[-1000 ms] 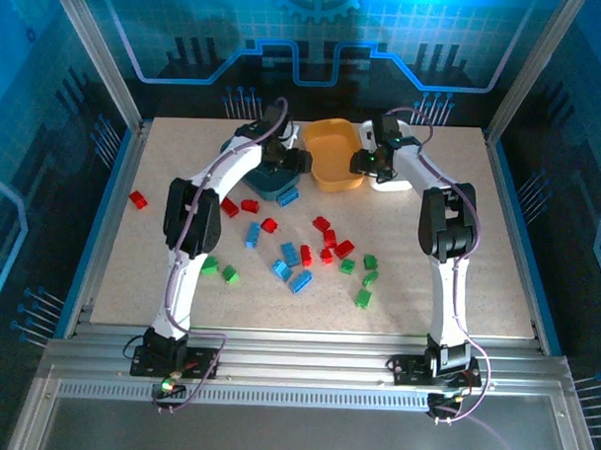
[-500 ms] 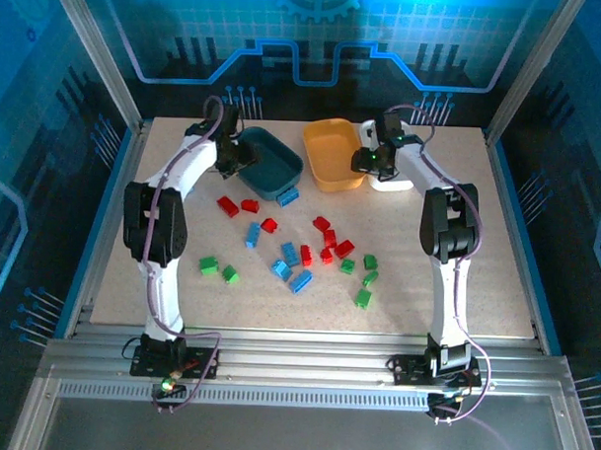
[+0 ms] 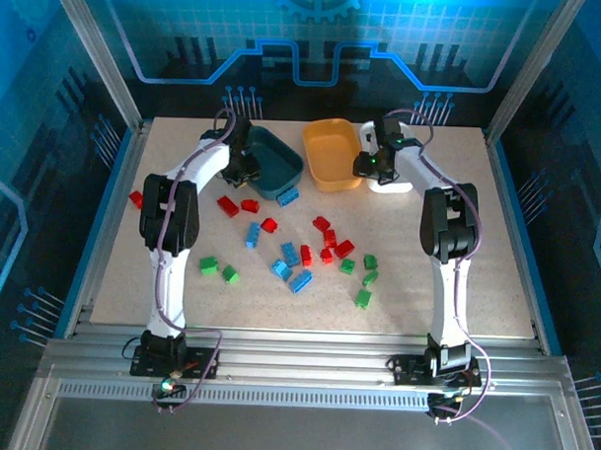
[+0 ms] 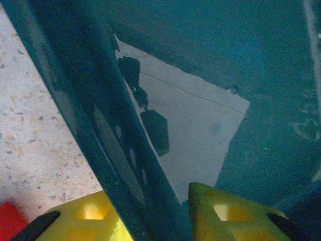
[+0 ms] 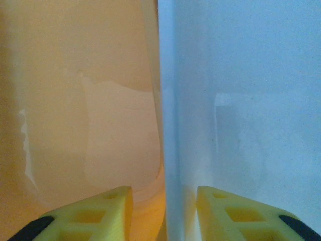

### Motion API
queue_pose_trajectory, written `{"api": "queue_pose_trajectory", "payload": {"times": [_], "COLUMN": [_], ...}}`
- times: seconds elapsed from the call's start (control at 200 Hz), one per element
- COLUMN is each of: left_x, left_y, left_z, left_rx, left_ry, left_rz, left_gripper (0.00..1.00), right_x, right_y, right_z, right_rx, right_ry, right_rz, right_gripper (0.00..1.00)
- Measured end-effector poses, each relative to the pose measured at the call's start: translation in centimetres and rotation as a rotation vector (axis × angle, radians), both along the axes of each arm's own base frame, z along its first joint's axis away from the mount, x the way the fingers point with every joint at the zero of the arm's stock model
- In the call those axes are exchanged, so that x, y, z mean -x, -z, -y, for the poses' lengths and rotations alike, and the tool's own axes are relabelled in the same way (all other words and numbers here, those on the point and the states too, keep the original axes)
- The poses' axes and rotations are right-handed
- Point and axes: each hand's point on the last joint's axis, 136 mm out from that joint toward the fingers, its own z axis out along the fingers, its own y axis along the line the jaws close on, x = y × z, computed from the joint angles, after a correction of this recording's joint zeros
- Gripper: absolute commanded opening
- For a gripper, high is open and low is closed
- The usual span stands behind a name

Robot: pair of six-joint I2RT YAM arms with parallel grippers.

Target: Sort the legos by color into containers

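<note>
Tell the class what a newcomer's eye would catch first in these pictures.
Red, blue and green legos lie scattered across the middle of the table. Behind them, the left gripper is closing on the teal tub's wall, while the right gripper straddles the adjoining walls of the yellow-orange tub and white tub.

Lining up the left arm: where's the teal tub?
Top view: teal tub at the back, left of the yellow tub, left gripper closing on its wall.

The dark teal rounded plastic tub is gleaming smooth and glossy; my yellow plastic fingers are looking matt. The pale speckled tabletop is looking matt and grainy. The yellow-orange rounded plastic tub and the white rounded plastic tub are showing smooth, softly shiny walls.
</note>
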Motion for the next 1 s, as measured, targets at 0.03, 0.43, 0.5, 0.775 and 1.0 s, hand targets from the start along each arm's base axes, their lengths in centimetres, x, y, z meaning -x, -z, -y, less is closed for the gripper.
{"api": "queue_pose_trajectory", "payload": {"times": [0.03, 0.43, 0.5, 0.775, 1.0], "left_x": [0.0, -3.6, -3.8, -5.9, -7.6], "left_y": [0.1, -1.3, -1.4, -1.3, -1.1], "left_z": [-0.1, -0.8, -0.7, 0.0, 2.1], "left_rx": [-0.010, -0.188, -0.219, -0.295, -0.331], "left_ry": [0.005, 0.197, 0.233, 0.350, 0.456], "left_rz": [-0.002, 0.063, 0.069, 0.113, 0.160], "left_gripper": [0.29, 0.16, 0.16, 0.16, 0.21], "right_x": [0.0, 0.4, 0.8, 3.4, 5.3], "right_y": [0.0, 0.1, 0.1, -0.1, 0.0], "right_z": [-0.1, 0.7, 0.9, 1.1, 1.0], "right_rx": [-0.002, 0.006, 0.018, 0.068, 0.078], "right_ry": [-0.001, 0.105, 0.140, 0.251, 0.339], "right_rz": [0.001, -0.012, -0.017, -0.041, -0.055], "right_gripper": [0.35, 0.23, 0.22, 0.22, 0.23]}}
